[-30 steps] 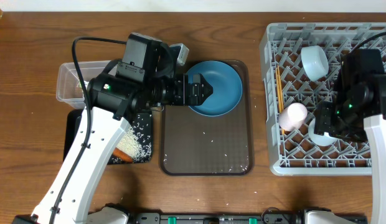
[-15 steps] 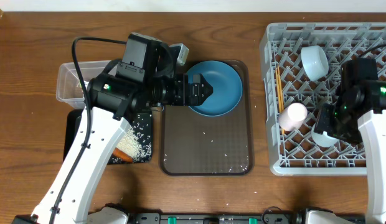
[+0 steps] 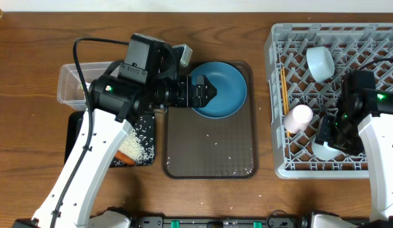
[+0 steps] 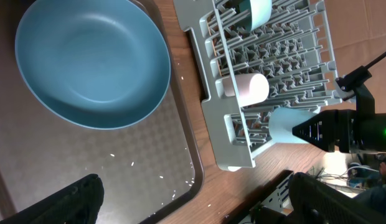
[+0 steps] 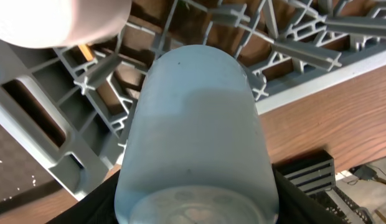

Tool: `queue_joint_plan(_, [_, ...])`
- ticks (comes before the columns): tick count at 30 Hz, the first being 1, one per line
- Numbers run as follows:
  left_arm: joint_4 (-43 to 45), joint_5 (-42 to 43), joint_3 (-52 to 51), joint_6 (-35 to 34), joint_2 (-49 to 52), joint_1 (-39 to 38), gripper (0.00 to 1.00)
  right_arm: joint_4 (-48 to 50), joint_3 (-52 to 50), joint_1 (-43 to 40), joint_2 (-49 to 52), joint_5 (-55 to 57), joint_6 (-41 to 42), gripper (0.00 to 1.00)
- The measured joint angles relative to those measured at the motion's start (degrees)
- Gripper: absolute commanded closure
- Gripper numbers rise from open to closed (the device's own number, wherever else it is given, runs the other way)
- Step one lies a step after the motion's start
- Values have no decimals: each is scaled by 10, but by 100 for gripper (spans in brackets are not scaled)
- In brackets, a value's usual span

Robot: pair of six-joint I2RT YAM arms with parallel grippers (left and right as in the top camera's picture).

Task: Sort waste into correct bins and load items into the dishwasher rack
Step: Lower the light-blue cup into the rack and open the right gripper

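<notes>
A large blue plate (image 3: 220, 88) (image 4: 93, 62) lies at the far end of the brown serving tray (image 3: 209, 155). My left gripper (image 3: 206, 92) (image 4: 193, 205) hovers open over the plate's left side, holding nothing. My right gripper (image 3: 333, 136) (image 5: 193, 208) is shut on the light blue cup (image 3: 323, 150) (image 5: 193, 124), which hangs over the front middle part of the grey dishwasher rack (image 3: 276, 38). In the rack lie a pinkish-white cup (image 3: 299, 118) (image 4: 246, 88), a pale bowl (image 3: 320, 62) and chopsticks (image 3: 284, 88).
The clear tub (image 3: 71, 79) stands at the left. In front of it the black tray (image 3: 144, 144) holds white rice and an orange carrot (image 3: 125, 158), partly under my left arm. Loose rice grains (image 4: 159, 176) dot the serving tray.
My right gripper has carried the light blue cup a little toward the rack's front edge. The left arm and the plate have not moved.
</notes>
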Motion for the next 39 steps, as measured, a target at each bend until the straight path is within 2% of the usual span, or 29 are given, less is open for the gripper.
queue_joint_plan(18, [0,0,0,0,0,0,3,-29,13,0,0,-58,-11,72])
queue_joint_plan(32, [0,0,0,0,0,0,3,-36,17,-2,0,-58,-11,71])
queue_joint_plan(39, [0,0,0,0,0,0,3,-63,59,-20,0,-50,-20,72])
